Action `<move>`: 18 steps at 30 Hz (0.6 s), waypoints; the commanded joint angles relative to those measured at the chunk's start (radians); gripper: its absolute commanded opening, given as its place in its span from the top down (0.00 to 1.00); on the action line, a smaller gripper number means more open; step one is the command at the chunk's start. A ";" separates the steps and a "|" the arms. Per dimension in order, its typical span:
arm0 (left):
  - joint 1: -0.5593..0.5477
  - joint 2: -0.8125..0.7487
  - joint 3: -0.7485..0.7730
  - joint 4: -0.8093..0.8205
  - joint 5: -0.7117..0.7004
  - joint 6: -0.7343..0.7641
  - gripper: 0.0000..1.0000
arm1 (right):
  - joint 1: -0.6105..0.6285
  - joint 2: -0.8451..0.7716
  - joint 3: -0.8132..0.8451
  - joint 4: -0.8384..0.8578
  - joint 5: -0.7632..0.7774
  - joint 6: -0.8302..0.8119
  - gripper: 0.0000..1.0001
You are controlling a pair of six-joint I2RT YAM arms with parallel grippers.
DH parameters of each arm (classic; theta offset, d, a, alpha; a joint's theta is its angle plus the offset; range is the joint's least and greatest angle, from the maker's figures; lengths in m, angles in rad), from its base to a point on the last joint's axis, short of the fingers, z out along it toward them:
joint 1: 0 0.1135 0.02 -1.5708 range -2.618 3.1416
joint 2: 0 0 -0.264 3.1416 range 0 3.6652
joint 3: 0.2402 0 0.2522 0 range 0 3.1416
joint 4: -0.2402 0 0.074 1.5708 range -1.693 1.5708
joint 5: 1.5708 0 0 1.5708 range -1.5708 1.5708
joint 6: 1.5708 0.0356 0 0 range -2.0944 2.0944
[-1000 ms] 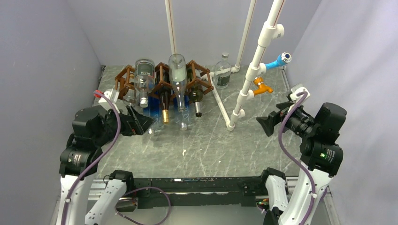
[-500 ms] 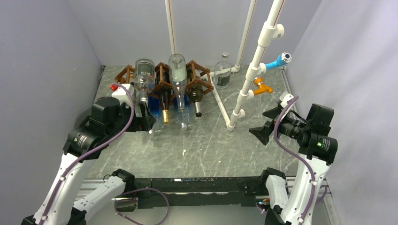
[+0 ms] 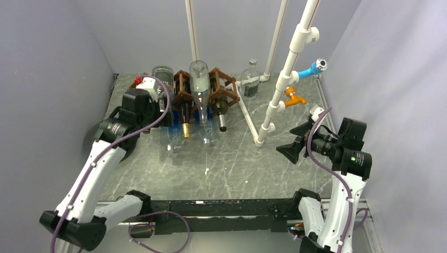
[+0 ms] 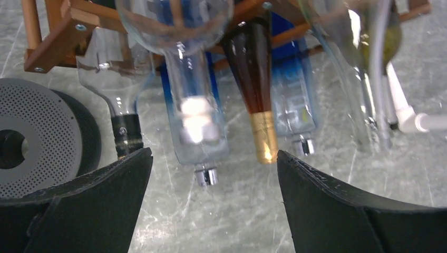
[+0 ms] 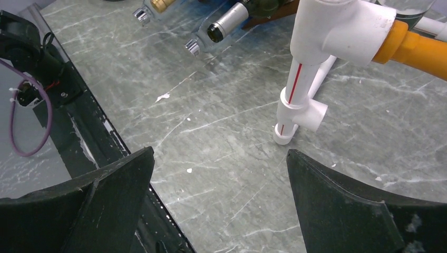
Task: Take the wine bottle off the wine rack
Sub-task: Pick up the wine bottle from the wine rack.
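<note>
Close to wine rack: left tool

Wht arm links, blk joints, purple cables, blk wedge pincer fingers

The left arm is stretching out from the near left corner toward the far left, its elbow unfolding as it goes. The left gripper is now sitting right up against the left end of the wine rack, and the wrist is covering the leftmost cells and most of the clear bottle lying there. Over on the right, the right gripper is drifting a little nearer and leftward, sinking slightly.
</note>
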 commanded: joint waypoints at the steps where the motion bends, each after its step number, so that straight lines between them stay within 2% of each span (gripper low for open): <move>1: 0.107 0.055 0.025 0.137 0.063 0.022 0.09 | 0.012 -0.010 -0.020 0.082 -0.020 0.029 0.00; 6: 0.179 0.117 0.028 0.187 0.108 0.017 0.13 | 0.015 -0.010 -0.046 0.116 -0.028 0.057 0.00; 18: 0.191 0.203 -0.024 0.293 0.143 -0.008 0.25 | 0.014 -0.007 -0.061 0.142 -0.032 0.075 0.00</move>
